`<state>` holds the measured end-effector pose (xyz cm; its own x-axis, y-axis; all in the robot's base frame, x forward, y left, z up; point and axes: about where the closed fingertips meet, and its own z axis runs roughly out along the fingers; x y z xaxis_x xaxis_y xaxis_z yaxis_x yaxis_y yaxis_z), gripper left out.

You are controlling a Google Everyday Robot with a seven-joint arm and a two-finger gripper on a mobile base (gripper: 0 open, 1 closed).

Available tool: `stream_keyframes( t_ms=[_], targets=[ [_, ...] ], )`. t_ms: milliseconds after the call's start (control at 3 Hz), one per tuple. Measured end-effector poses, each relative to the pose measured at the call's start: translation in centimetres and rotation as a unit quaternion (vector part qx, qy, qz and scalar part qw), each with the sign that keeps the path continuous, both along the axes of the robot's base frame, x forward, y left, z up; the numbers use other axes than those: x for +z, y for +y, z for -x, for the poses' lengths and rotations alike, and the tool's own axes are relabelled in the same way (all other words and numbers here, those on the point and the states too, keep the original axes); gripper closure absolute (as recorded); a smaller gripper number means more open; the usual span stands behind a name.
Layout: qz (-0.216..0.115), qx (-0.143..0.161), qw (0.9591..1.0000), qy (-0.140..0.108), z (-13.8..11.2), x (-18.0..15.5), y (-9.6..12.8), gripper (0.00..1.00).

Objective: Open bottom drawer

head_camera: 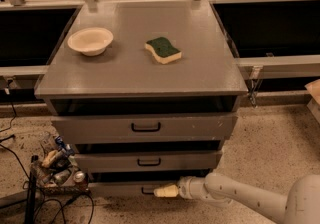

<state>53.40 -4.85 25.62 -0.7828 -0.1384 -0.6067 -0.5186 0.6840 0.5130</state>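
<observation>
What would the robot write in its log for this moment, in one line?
step: open bottom drawer | gripper: low, at its front panel | cabinet top: bowl, sponge

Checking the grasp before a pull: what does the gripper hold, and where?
Cannot tell: the gripper sits at the small black loop handle of the narrow grey metal bottom drawer; contact is not visible.
</observation>
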Motion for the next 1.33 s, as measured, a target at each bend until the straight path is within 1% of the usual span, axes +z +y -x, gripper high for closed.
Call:
stream_keyframes(
  t_ms=[333,667,1000,1333],
  targets=[
    [0.002,-0.004,1.0000,-0.002,0.0,0.0,0.0,0.00],
    [-0.010,-0.022,0.9997,0.003,-1.9,-0.5,0.5,0.00],
    [-0.010,-0.022,0.9997,0.003,-1.9,-0.5,0.5,0.00],
    [0.005,-0.008,0.9998,0.019,-2.0,-2.7,1.9,0.00]
  ],
)
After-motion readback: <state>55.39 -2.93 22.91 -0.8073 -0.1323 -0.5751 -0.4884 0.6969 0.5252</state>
